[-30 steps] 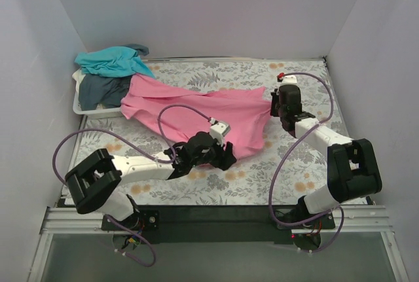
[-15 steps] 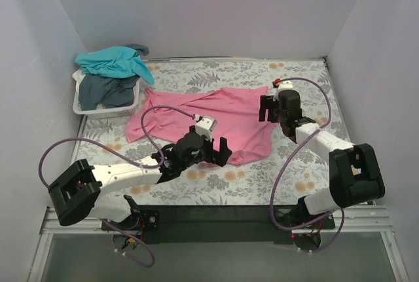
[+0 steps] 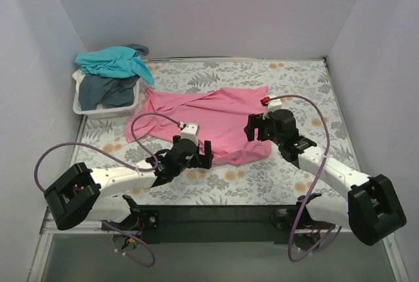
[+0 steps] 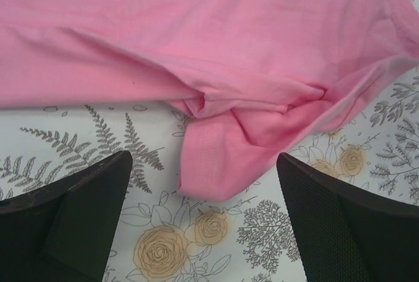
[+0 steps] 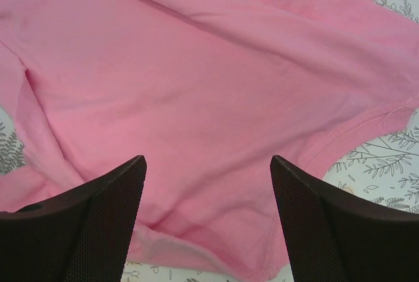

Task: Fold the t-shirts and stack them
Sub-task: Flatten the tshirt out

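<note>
Risk: bunched hem on soft bubblegum-pink cotton t-shirt [image 3: 219, 115]; both jaws spread empty, I may pinch doubled layers.

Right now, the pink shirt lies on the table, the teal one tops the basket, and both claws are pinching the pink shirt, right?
Not pinching: the wrist views show the left gripper and right gripper open over the pink shirt, gripping nothing. The rest holds: pink on the table, teal shirt atop the basket.
</note>
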Motion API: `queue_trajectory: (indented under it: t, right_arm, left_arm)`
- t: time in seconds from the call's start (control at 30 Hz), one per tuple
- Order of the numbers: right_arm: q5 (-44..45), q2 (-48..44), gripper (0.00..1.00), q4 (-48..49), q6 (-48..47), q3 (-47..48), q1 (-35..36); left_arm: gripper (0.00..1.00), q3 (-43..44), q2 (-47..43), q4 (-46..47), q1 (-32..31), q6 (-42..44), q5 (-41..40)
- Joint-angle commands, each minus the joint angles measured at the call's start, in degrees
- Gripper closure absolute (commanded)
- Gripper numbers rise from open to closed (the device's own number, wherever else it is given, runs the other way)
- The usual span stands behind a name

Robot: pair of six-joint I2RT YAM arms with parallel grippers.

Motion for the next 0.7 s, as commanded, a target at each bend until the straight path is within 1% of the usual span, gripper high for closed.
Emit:
queue_trajectory:
  t: [0.0, 0.13, 0.17, 0.2, 0.23, 0.27, 0.3, 0.37, 0.43, 0.47, 0.53, 0.67]
  right_arm:
    - [-0.61, -2.60, 0.30, 1.33, 0.75, -0.32, 0.69]
    - [-0.61, -2.43, 0.30, 1.42, 0.58, -0.32, 0.95]
    - [-0.61, -2.43, 0.30, 1.33, 0.58, -0.32, 1.13]
    - [-0.61, -2.34, 0.30, 1.42, 0.58, -0.32, 1.13]
    - [-0.43, -2.34, 0.30, 1.42, 0.58, -0.32, 1.22]
    - [-0.43, -2.34, 0.30, 1.33, 0.58, -0.40, 1.22]
    - [-0.26, -2.42, 0.30, 1.42, 0.49, -0.49, 1.30]
    - [0.10, -2.34, 0.30, 1.42, 0.40, -0.58, 1.39]
    - [0.27, -2.43, 0.30, 1.42, 0.40, -0.67, 1.39]
    - [0.27, -2.34, 0.30, 1.33, 0.40, -0.67, 1.48]
    - [0.36, -2.34, 0.30, 1.42, 0.40, -0.49, 1.48]
    - [0.80, -2.51, 0.30, 1.33, 0.23, -0.58, 1.48]
  left_arm:
    - [0.16, -2.55, -3.37, 0.19, 0.51, -2.92, -2.00]
    - [0.33, -4.75, -2.95, 3.44, 3.40, -3.27, 1.51]
    - [0.35, -5.19, -2.51, 4.58, 3.76, -3.45, 2.21]
    - [0.40, -5.28, -1.37, 4.94, 4.20, -3.54, 3.70]
    - [0.47, -5.37, -1.01, 5.29, 4.38, -3.71, 4.06]
    - [0.57, -5.46, -0.84, 6.16, 4.47, -3.80, 4.41]
    - [0.63, -5.98, -1.01, 6.96, 4.47, -3.89, 4.94]
    - [0.74, -6.51, -1.45, 9.06, 4.38, -3.89, 6.25]
    - [0.80, -6.78, -1.45, 10.04, 4.38, -4.06, 8.09]
    - [0.90, -6.60, -1.19, 10.48, 4.47, -4.24, 8.71]
    - [1.00, -6.16, 0.30, 10.74, 4.38, -5.03, 10.73]
    - [1.00, -7.21, 0.84, 12.76, 4.47, -6.70, 14.51]
